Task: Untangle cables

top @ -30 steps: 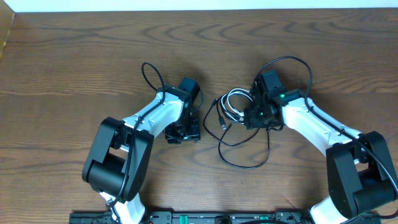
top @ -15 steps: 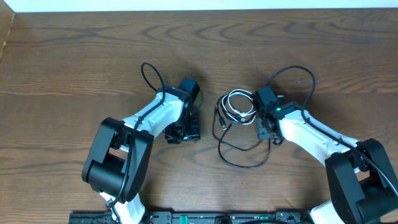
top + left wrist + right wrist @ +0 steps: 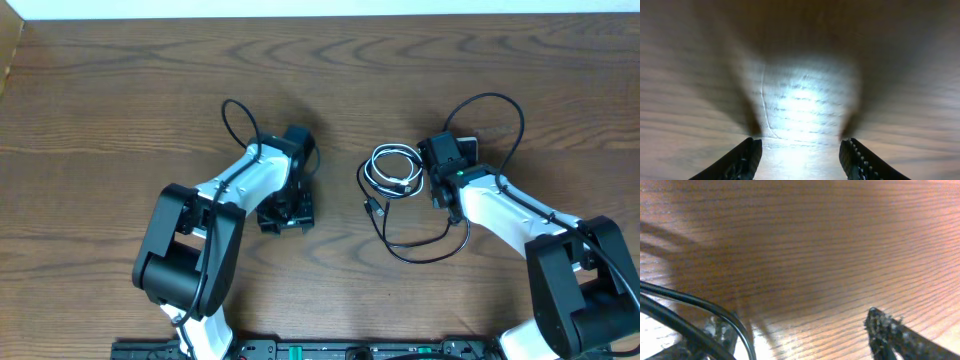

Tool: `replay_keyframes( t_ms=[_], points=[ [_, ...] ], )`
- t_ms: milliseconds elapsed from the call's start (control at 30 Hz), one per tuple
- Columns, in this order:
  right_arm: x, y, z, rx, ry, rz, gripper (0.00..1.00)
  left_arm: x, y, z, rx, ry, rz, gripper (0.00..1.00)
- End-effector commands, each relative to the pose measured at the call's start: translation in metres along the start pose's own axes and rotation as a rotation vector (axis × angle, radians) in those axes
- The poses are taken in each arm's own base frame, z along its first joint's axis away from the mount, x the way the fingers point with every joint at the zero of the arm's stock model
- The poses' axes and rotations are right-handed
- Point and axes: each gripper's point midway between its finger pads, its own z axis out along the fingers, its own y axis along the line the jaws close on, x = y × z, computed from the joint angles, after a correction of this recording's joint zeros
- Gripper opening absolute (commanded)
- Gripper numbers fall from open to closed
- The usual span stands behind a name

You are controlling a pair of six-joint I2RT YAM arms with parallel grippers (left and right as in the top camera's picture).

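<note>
A tangle of cables lies at the table's middle right: a coiled white cable [image 3: 393, 166] and a thin black cable [image 3: 420, 256] looping toward the front. My right gripper [image 3: 444, 192] sits at the tangle's right edge. In the right wrist view it [image 3: 802, 332] is open, and black cable strands [image 3: 687, 311] run across its left finger, not between the jaws. My left gripper [image 3: 285, 217] is left of the tangle, well apart from it. In the left wrist view it [image 3: 800, 152] is open over bare wood.
The thicker black arm wires arch above each wrist, one on the left [image 3: 232, 115] and one on the right [image 3: 505, 105]. The wooden table [image 3: 120, 90] spreads around both arms. A white wall edge runs along the back.
My right gripper has moved right and slightly back, and the cable tangle has shifted right with it. My left gripper has shifted slightly left.
</note>
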Motion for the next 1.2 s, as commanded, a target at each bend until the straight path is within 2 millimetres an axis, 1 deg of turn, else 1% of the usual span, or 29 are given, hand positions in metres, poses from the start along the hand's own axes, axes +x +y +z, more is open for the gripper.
replay_keyframes(
  t_ms=[0, 33, 67, 100, 167, 233, 267, 333, 433, 500, 567, 633, 700, 867, 1000, 1100, 1133, 1167],
  points=[
    [0.031, 0.029, 0.01, -0.165, 0.122, -0.061, 0.8, -0.029, -0.027, -0.042, 0.099, -0.139, 0.046, 0.57],
    [0.034, 0.034, 0.008, -0.198, 0.132, -0.076, 0.8, -0.034, -0.039, -0.053, 0.154, -0.176, 0.061, 0.57],
    [0.037, 0.042, 0.006, -0.247, 0.147, -0.095, 0.8, -0.044, -0.058, -0.067, 0.247, -0.234, 0.077, 0.62],
    [0.039, 0.047, 0.005, -0.276, 0.156, -0.096, 0.8, -0.049, -0.067, -0.072, 0.289, -0.262, 0.078, 0.68],
    [0.042, 0.055, 0.001, -0.329, 0.173, -0.094, 0.81, -0.06, -0.083, -0.078, 0.339, -0.317, 0.074, 0.72],
    [0.047, 0.064, -0.003, -0.385, 0.198, -0.094, 0.81, -0.066, -0.098, -0.078, 0.368, -0.354, 0.088, 0.73],
    [0.05, 0.067, -0.005, -0.413, 0.215, -0.095, 0.8, -0.069, -0.109, -0.076, 0.387, -0.373, 0.098, 0.74],
    [0.055, 0.073, -0.009, -0.451, 0.238, -0.096, 0.79, -0.071, -0.124, -0.072, 0.403, -0.39, 0.128, 0.75],
    [0.06, 0.085, -0.017, -0.533, 0.269, -0.091, 0.77, -0.068, -0.144, -0.062, 0.413, -0.398, 0.179, 0.75],
    [0.062, 0.09, -0.021, -0.57, 0.284, -0.089, 0.75, -0.065, -0.152, -0.057, 0.413, -0.395, 0.201, 0.75],
    [0.066, 0.089, -0.022, -0.566, 0.303, -0.081, 0.73, -0.065, -0.154, -0.051, 0.386, -0.4, 0.206, 0.75],
    [0.071, 0.087, -0.022, -0.56, 0.322, -0.085, 0.72, -0.069, -0.149, -0.044, 0.337, -0.42, 0.199, 0.75],
    [0.076, 0.085, -0.023, -0.553, 0.344, -0.089, 0.68, -0.073, -0.144, -0.038, 0.296, -0.432, 0.193, 0.75],
    [0.09, 0.081, -0.021, -0.528, 0.392, -0.049, 0.68, -0.077, -0.141, -0.017, 0.264, -0.407, 0.197, 0.75],
    [0.095, 0.081, -0.019, -0.519, 0.407, -0.011, 0.67, -0.08, -0.14, -0.001, 0.249, -0.386, 0.196, 0.75],
    [0.1, 0.079, -0.018, -0.507, 0.415, -0.013, 0.64, -0.081, -0.138, 0.004, 0.236, -0.383, 0.224, 0.74],
    [0.102, 0.077, -0.016, -0.488, 0.413, -0.019, 0.63, -0.082, -0.135, 0.004, 0.22, -0.387, 0.24, 0.64],
    [0.103, 0.074, -0.014, -0.47, 0.411, -0.023, 0.62, -0.084, -0.13, 0.005, 0.197, -0.394, 0.237, 0.6]
  ],
)
